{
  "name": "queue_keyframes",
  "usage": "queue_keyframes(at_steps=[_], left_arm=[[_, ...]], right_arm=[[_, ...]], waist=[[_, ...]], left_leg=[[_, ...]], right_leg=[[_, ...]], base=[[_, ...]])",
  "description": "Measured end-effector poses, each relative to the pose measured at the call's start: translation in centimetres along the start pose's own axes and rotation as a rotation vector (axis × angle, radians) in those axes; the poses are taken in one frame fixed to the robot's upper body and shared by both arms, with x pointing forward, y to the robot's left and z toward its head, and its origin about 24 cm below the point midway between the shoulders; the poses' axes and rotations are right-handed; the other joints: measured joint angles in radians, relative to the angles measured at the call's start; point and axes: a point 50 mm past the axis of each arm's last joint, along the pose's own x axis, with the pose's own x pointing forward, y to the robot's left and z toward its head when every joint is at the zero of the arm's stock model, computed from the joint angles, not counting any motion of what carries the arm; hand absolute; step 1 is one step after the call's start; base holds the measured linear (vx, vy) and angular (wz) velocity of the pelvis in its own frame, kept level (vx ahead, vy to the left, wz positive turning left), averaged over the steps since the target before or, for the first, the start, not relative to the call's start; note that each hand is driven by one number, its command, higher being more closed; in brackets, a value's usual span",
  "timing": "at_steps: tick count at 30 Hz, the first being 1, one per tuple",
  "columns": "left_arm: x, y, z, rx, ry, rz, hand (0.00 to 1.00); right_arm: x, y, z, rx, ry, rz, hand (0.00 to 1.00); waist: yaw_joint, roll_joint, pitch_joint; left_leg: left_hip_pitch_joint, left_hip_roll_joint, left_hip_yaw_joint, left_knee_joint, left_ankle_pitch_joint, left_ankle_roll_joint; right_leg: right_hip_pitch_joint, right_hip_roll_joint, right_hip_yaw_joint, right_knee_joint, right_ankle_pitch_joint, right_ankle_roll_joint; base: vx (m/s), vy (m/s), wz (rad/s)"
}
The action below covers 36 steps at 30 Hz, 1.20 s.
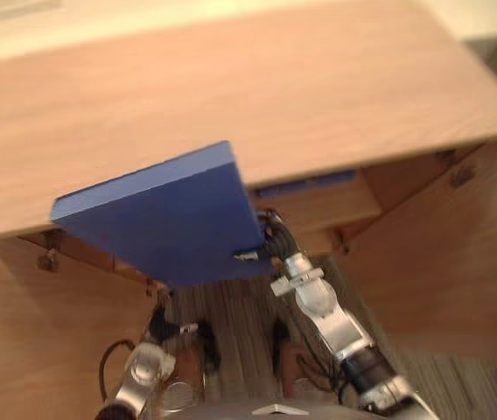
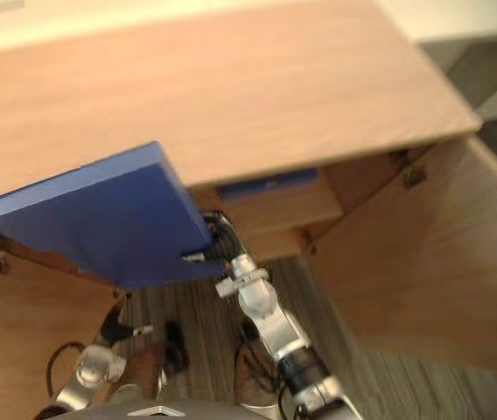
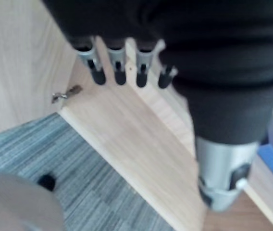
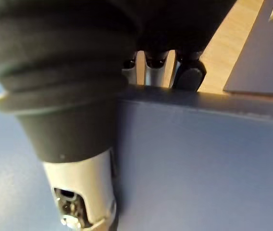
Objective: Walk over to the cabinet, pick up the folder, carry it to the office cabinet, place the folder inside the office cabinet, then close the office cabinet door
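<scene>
The light wooden cabinet top (image 1: 318,79) spreads wide across the head views. Just under its front edge, a shelf (image 1: 323,208) carries a flat blue thing (image 1: 310,183). The cabinet stands on a grey striped floor (image 2: 423,394).

Right hand (image 2: 216,234) grips blue folder (image 2: 100,223) corner, tilted before open cabinet (image 2: 231,96); door (image 2: 423,262) swung wide.
</scene>
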Motion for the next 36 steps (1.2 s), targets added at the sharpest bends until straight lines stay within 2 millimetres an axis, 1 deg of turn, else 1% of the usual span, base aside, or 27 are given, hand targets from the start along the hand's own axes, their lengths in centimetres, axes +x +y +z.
queue_keyframes(at_steps=[1,2,3,4,6,9,11,14,16,17,18,20,23,29,32,35,36], left_arm=[[0.5,0.2,0.8,-0.001,-0.027,0.015,0.0],[0.8,0.3,1.5,-0.004,-0.05,0.026,0.0],[0.8,0.3,1.7,-0.005,-0.06,0.027,0.0],[0.9,0.2,2.2,-0.012,-0.078,0.026,0.0],[0.9,0.0,2.6,-0.023,-0.092,0.028,0.0],[0.7,0.2,3.4,-0.036,-0.131,0.042,0.0],[0.7,0.2,4.2,-0.048,-0.163,0.053,0.0],[0.8,0.8,6.4,-0.072,-0.254,0.085,0.0],[0.1,1.7,8.7,-0.1,-0.362,0.118,0.0],[-0.5,2.1,9.6,-0.113,-0.412,0.127,0.0],[-0.8,2.2,10.0,-0.118,-0.433,0.13,0.0],[-1.9,3.1,11.4,-0.133,-0.513,0.148,0.0],[-2.6,4.2,12.7,-0.148,-0.582,0.173,0.0],[-4.0,6.1,13.6,-0.185,-0.65,0.226,0.0],[-4.7,7.1,13.8,-0.193,-0.675,0.258,0.0],[-5.1,7.9,13.9,-0.224,-0.691,0.283,0.0],[-5.2,8.0,13.8,-0.231,-0.693,0.286,0.0]], right_arm=[[0.4,0.2,0.4,-0.02,-0.026,0.009,1.0],[0.6,0.4,0.9,-0.041,-0.052,0.006,1.0],[0.7,0.5,1.1,-0.049,-0.061,0.005,1.0],[0.7,0.7,1.3,-0.067,-0.073,0.006,1.0],[0.8,1.0,2.1,-0.098,-0.112,0.008,1.0],[1.7,1.3,4.4,-0.146,-0.236,0.018,1.0],[2.0,1.3,5.3,-0.16,-0.282,0.014,1.0],[2.8,1.0,6.0,-0.184,-0.323,-0.005,1.0],[2.9,0.6,6.4,-0.208,-0.337,-0.015,1.0],[3.0,0.3,6.8,-0.21,-0.348,-0.03,1.0],[3.1,0.1,6.9,-0.212,-0.354,-0.039,1.0],[3.2,-0.8,7.3,-0.2,-0.359,-0.07,1.0],[3.4,-2.0,6.8,-0.13,-0.304,-0.103,1.0],[3.6,-4.3,6.2,0.049,-0.253,-0.168,1.0],[3.7,-5.8,6.0,0.132,-0.242,-0.239,1.0],[3.8,-8.1,5.9,0.231,-0.248,-0.342,1.0],[3.9,-8.6,5.9,0.245,-0.254,-0.36,1.0]], waist=[[0.0,0.003,0.005],[0.0,0.004,0.006],[0.0,0.004,0.006],[0.002,0.004,0.006],[0.009,0.006,0.008],[0.017,0.009,0.012],[0.024,0.018,0.019],[0.033,0.022,0.034],[0.037,0.028,0.057],[0.037,0.033,0.073],[0.038,0.035,0.079],[0.05,0.044,0.088],[0.069,0.049,0.094],[0.085,0.054,0.103],[0.091,0.054,0.103],[0.098,0.055,0.103],[0.099,0.055,0.104]], left_leg=[[-0.08,0.022,-0.004,0.089,-0.036,0.004],[-0.149,0.042,-0.011,0.17,-0.077,0.0],[-0.178,0.05,-0.016,0.204,-0.093,-0.004],[-0.221,0.061,-0.02,0.257,-0.116,0.001],[-0.265,0.071,-0.021,0.301,-0.129,0.002],[-0.324,0.088,-0.013,0.351,-0.135,0.003],[-0.356,0.104,-0.014,0.394,-0.146,0.002],[-0.444,0.126,-0.019,0.489,-0.175,0.003],[-0.504,0.141,-0.025,0.549,-0.191,0.004],[-0.534,0.148,-0.029,0.582,-0.2,0.007],[-0.548,0.149,-0.031,0.597,-0.205,0.01],[-0.618,0.153,-0.039,0.645,-0.215,0.011],[-0.68,0.153,-0.048,0.675,-0.215,0.011],[-0.725,0.147,-0.054,0.687,-0.213,0.007],[-0.746,0.147,-0.071,0.708,-0.219,-0.002],[-0.767,0.147,-0.081,0.722,-0.221,-0.003],[-0.77,0.147,-0.081,0.723,-0.221,-0.003]], right_leg=[[-0.081,0.002,0.001,0.083,-0.03,0.0],[-0.149,0.004,0.0,0.159,-0.061,0.002],[-0.176,0.004,-0.001,0.192,-0.075,0.001],[-0.221,0.004,-0.002,0.246,-0.105,-0.009],[-0.268,0.001,-0.002,0.293,-0.122,-0.006],[-0.342,-0.008,-0.002,0.351,-0.128,-0.013],[-0.375,-0.009,-0.004,0.389,-0.137,-0.012],[-0.469,-0.009,0.003,0.488,-0.166,-0.012],[-0.529,-0.011,0.005,0.55,-0.182,-0.013],[-0.56,-0.012,0.007,0.584,-0.192,-0.012],[-0.575,-0.013,0.008,0.6,-0.197,-0.013],[-0.648,-0.016,0.014,0.657,-0.213,-0.013],[-0.711,-0.024,0.012,0.702,-0.228,-0.021],[-0.762,-0.033,0.01,0.739,-0.247,-0.033],[-0.777,-0.036,0.003,0.767,-0.259,-0.034],[-0.797,-0.041,-0.004,0.793,-0.275,-0.04],[-0.801,-0.041,-0.004,0.796,-0.276,-0.04]], base=[[-0.2,0.046,-0.12],[-0.19,0.039,-0.07],[-0.18,0.029,0.0],[-0.14,0.018,0.03],[-0.15,0.009,-0.02],[-0.13,0.006,-0.1],[-0.1,0.004,-0.09],[-0.13,-0.007,-0.05],[-0.11,-0.009,-0.02],[-0.09,-0.007,0.0],[-0.08,-0.013,0.02],[-0.07,-0.026,0.05],[-0.06,-0.066,0.11],[-0.03,-0.081,0.08],[0.0,-0.088,0.09],[0.0,-0.066,0.1],[-0.02,-0.077,0.04]])
